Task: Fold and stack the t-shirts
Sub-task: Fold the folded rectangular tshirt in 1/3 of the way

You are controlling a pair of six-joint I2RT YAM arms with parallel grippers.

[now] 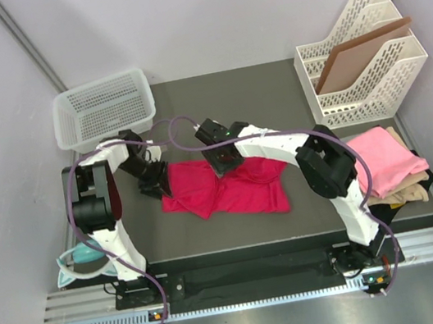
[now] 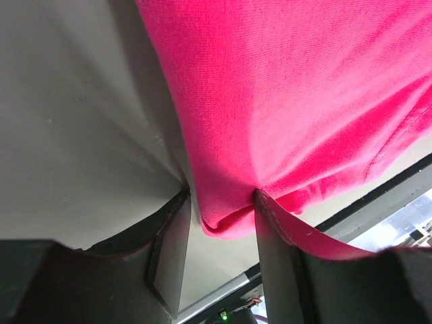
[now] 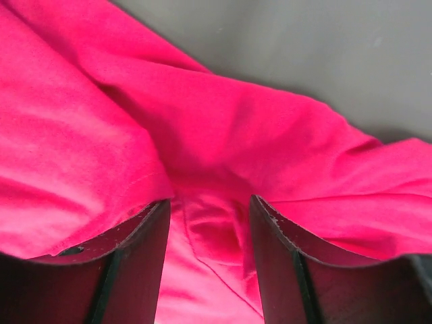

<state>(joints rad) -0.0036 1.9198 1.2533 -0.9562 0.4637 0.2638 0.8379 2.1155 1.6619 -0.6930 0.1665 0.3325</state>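
A bright crimson-pink t-shirt (image 1: 234, 191) lies crumpled on the dark table mat (image 1: 189, 100), between the two arms. My left gripper (image 1: 156, 185) is at its left edge. In the left wrist view the jaws (image 2: 221, 197) stand apart, with a folded edge of the shirt (image 2: 290, 88) hanging between the fingertips and draped over the right finger. My right gripper (image 1: 221, 164) is low over the shirt's upper middle. Its jaws (image 3: 209, 202) stand apart over a seam of the shirt (image 3: 202, 128). A folded light pink t-shirt (image 1: 382, 155) lies on a beige one (image 1: 411, 191) and a black one (image 1: 386, 205) at the right.
A white mesh basket (image 1: 103, 108) stands at the back left. A white file rack (image 1: 361, 55) holding a brown board stands at the back right. A teal object (image 1: 79, 258) lies off the mat beside the left arm's base.
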